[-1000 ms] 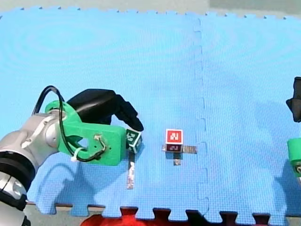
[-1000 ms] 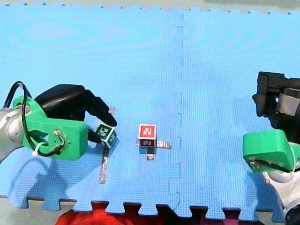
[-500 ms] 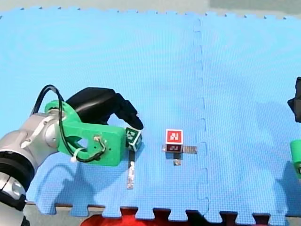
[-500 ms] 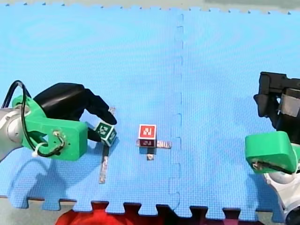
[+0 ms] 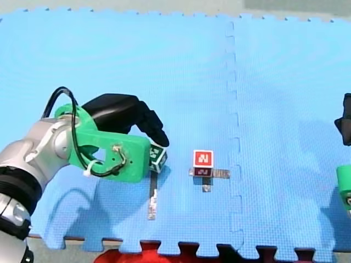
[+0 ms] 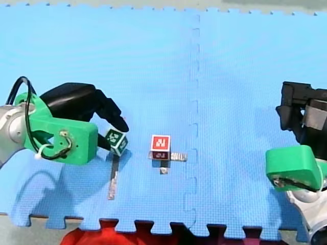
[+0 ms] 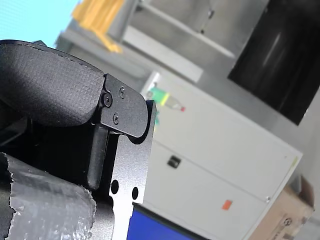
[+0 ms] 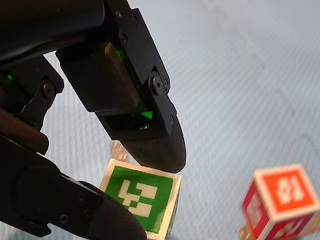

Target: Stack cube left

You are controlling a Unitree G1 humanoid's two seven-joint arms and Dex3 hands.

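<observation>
surface: blue foam puzzle mat (image 5: pixel 164 66); an interlocking seam (image 5: pixel 235 109) runs front to back, right of centre; toothed near edge with something red (image 5: pixel 123 256) past it
room: first wrist view looks off the mat at pale grey cabinets (image 7: pixel 215 150), a dark panel (image 7: pixel 285 55), a cardboard box (image 7: pixel 287 215) and a yellow-orange shape (image 7: pixel 100 12), blurred
left hand (image 5: pixel 123 114): comes in from the left over the near-left part of the mat, with a green bracket (image 5: pixel 118 161) and a black cable loop at the wrist
left fingers (image 8: pixel 150 145): closed on the green cube, one tip on its top edge, another under its near side
green cube (image 5: pixel 158 156): pinched in the left hand over the middle of a tape strip (image 5: pixel 152 201), tilted, white pattern facing out; just left of the red cube, not touching it
red cube (image 5: pixel 203 159): upright on the mat on a small tape cross (image 5: pixel 218 173), near the middle front; nothing on top of it
right hand (image 6: pixel 301 113): at the right edge, well apart from both cubes, green bracket (image 6: pixel 292 166) below it; holds nothing that I can see
hard to make out: I can't tell whether the green cube touches the mat; the right hand is cut off by the frame edge, though it is open; the black housing (image 7: pixel 55 85) in the first wrist view blocks much of it, and I can't tell whose hand it is
</observation>
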